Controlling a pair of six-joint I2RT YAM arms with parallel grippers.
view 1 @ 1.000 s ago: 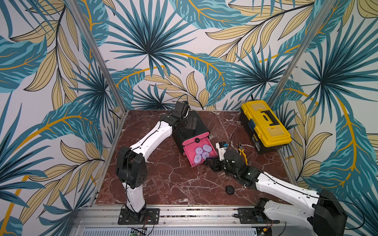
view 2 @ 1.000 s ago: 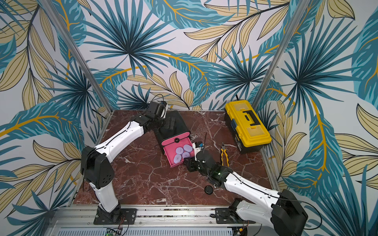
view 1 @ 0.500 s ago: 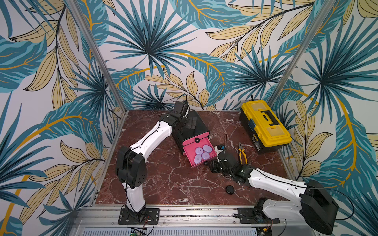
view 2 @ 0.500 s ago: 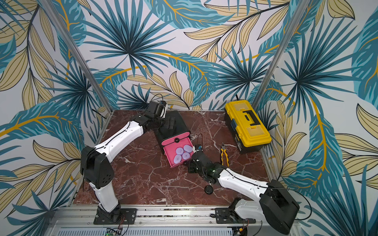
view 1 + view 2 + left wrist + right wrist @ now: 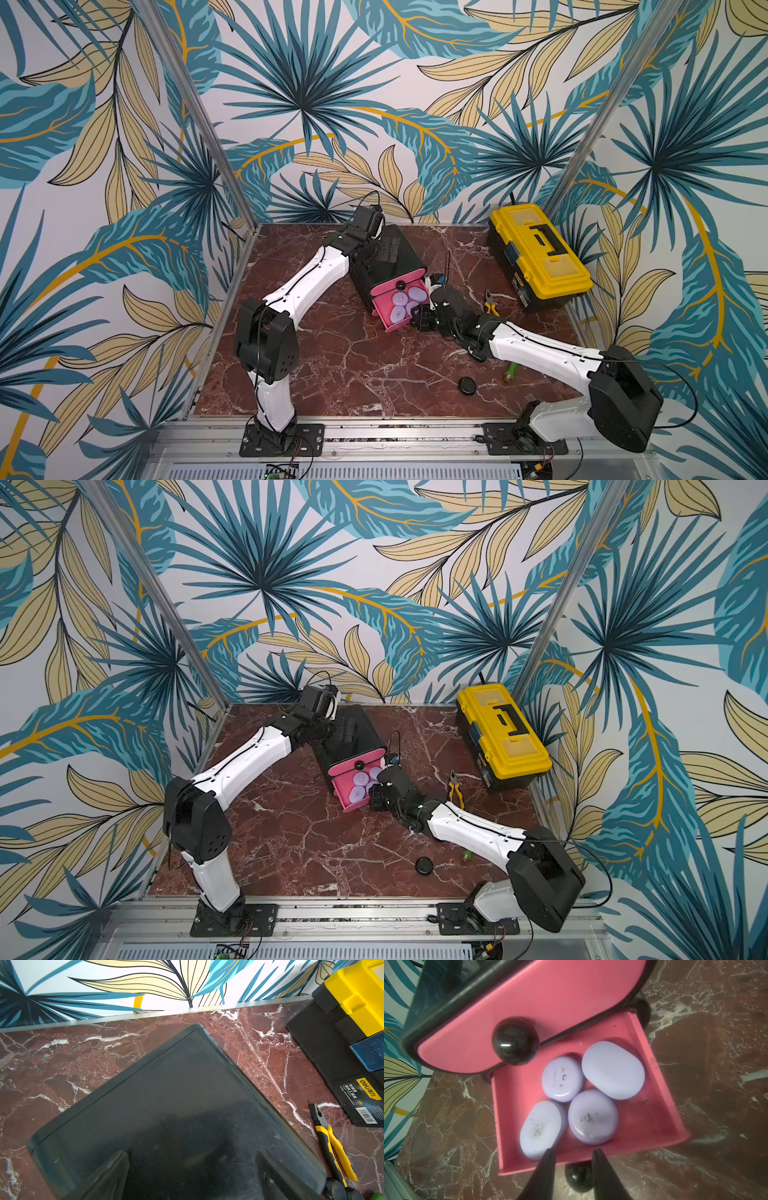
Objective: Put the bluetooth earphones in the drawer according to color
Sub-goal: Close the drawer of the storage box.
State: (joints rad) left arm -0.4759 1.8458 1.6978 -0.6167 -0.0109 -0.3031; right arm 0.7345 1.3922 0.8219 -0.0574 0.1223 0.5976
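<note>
Drawer (image 5: 654, 1122) (knob (image 5: 579, 1180) gripped) points at right pincer (image 5: 573, 1151).

4 lilac cases (image 5: 612, 1070), 1 blk case (image 5: 467, 385), 1 toolbox (image 5: 540, 257), 1 pliers (image 5: 491, 305).

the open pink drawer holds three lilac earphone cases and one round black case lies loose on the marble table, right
Not quite. The open pink drawer holds four smooth lilac oval earphone cases, not three; the right wrist view shows all four side by side. The rest stands: in a top view the round black case lies loose on the red marble table.
</note>
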